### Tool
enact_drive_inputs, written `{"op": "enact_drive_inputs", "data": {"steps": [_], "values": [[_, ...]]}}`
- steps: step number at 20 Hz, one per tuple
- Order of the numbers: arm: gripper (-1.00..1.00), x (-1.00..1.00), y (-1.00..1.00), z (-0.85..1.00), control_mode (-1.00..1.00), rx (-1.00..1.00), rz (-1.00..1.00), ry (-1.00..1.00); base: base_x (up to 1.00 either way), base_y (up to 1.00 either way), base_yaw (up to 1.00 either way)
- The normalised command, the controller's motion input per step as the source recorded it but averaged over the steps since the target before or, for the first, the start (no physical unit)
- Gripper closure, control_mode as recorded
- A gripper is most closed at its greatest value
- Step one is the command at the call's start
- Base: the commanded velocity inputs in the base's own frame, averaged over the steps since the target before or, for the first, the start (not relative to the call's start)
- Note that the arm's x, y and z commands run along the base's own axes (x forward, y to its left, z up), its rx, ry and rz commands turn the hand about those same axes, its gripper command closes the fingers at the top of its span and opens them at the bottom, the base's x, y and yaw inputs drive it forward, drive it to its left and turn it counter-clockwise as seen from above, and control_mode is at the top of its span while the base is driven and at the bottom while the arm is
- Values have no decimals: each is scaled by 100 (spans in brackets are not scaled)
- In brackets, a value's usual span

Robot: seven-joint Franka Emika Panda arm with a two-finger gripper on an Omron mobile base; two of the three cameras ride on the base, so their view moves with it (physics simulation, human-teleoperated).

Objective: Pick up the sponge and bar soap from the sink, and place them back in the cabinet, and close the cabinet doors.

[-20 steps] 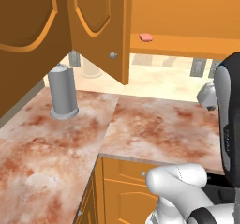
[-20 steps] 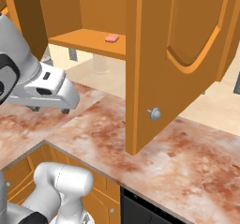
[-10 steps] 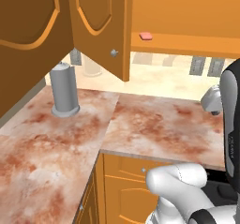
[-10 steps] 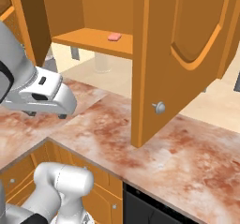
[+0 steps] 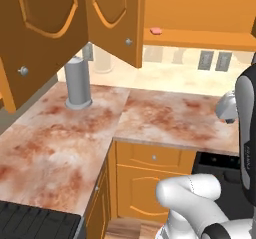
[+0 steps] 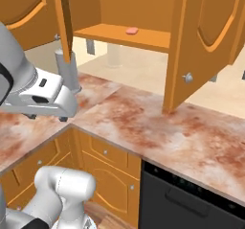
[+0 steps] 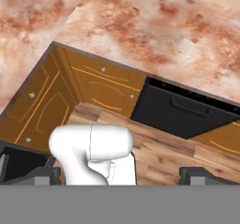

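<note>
With the bar soap (image 6: 131, 30) already on the cabinet (image 6: 119, 36) shelf and the gripper (image 7: 119, 174) open and empty, swinging near the open cabinet doors (image 6: 198, 41) risks knocking them.

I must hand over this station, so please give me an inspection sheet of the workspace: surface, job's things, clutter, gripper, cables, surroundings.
Surface: marbled reddish counter, running around a corner.
Job's things: bar soap lies on the shelf of the cabinet; cabinet doors stand open. Sponge and sink: nothing seen.
Clutter: grey cylinder upright on the counter near the corner.
Gripper: gripper open and holding nothing, pointing down at the wooden floor.
Cables: nothing seen.
Surroundings: orange drawer units under the counter, a black appliance front beside them, wall outlets on the backsplash.
</note>
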Motion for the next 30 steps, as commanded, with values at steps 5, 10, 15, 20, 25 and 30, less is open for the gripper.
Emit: {"op": "enact_drive_inputs", "data": {"steps": [5,10,15,20,25,30], "values": [[-100,0,0,0,100,0,0,0,-69,0,-11],[-100,0,0,0,100,0,0,0,-47,-13,-22],[-100,0,0,0,100,0,0,0,-38,-26,-25],[-100,0,0,0,100,0,0,0,-36,-31,-23],[-100,0,0,0,100,0,0,0,-33,-44,-17],[-100,0,0,0,100,0,0,0,-17,-65,-6]]}}
